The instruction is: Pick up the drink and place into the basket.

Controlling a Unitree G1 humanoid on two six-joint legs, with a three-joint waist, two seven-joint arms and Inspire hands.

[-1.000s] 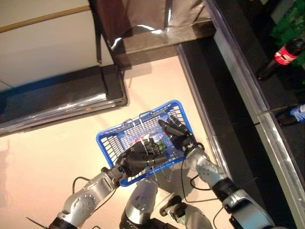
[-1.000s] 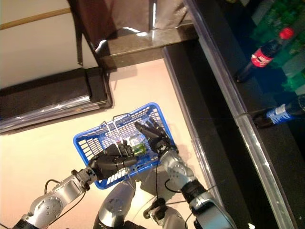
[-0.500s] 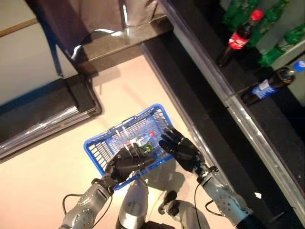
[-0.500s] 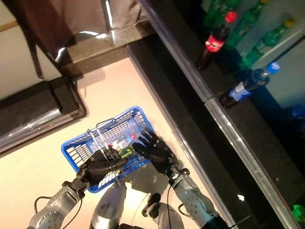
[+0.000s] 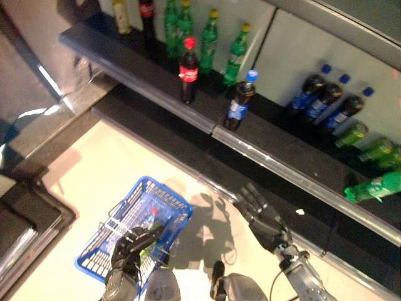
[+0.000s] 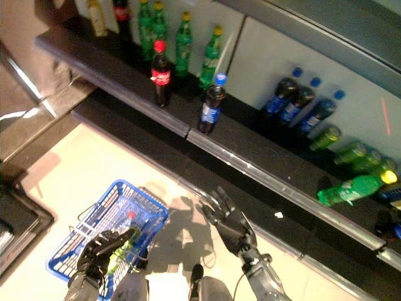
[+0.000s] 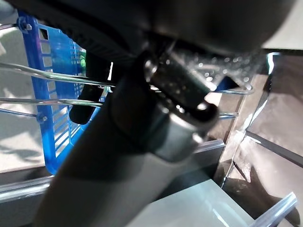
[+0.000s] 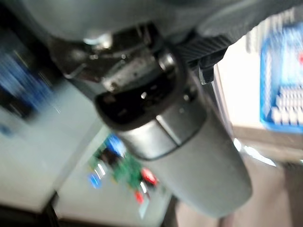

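Observation:
The blue basket (image 5: pixel 128 204) hangs low at the left above the pale floor. My left hand (image 5: pixel 128 246) is shut on its thin wire handles (image 7: pixel 57 80). A drink with a red cap (image 5: pixel 152 214) and a green label lies inside the basket. My right hand (image 5: pixel 260 216) is open and empty, fingers spread, to the right of the basket and just before the dark lower shelf edge. On the shelf a red-capped cola bottle (image 5: pixel 188 69) and a blue-capped dark bottle (image 5: pixel 240 100) stand near the front.
Green bottles (image 5: pixel 210 37) stand at the shelf's back. Blue-labelled bottles (image 5: pixel 319 97), green cans and a green bottle stand further right. A metal rail (image 5: pixel 294 179) runs along the shelf front. A dark platform (image 5: pixel 25 213) lies at the left.
The camera has swung up to the shelf. My right hand has left the basket and moved right, open. The basket now hangs at the lower left with the drink in it.

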